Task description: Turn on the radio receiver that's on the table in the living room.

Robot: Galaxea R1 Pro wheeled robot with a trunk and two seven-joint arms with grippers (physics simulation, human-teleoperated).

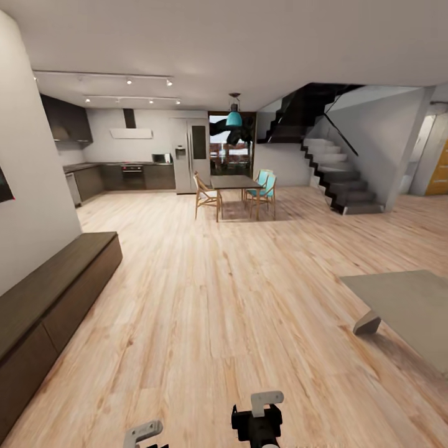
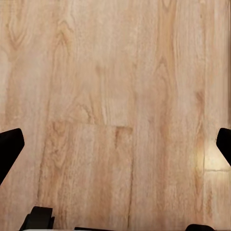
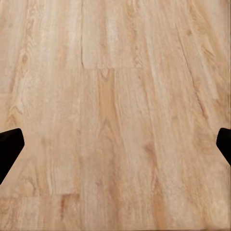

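The low grey table (image 1: 410, 305) juts in from the right edge of the head view, a short block leg under its near corner. The part of its top in view is bare, and the radio receiver is out of view. My two arms' ends poke up at the bottom of the head view, the left wrist (image 1: 143, 432) and the right wrist (image 1: 260, 415). In the wrist views, my left gripper (image 2: 115, 144) and right gripper (image 3: 115, 144) hang over wood plank floor. Each is open, with dark fingertips (image 2: 9, 144) (image 3: 9, 147) far apart and nothing between them.
A long low dark cabinet (image 1: 56, 298) runs along the left wall. Far ahead stand a dark dining table with chairs (image 1: 235, 183), a kitchen (image 1: 130, 174) and a staircase (image 1: 339, 177). Wide plank floor (image 1: 218, 298) lies between me and them.
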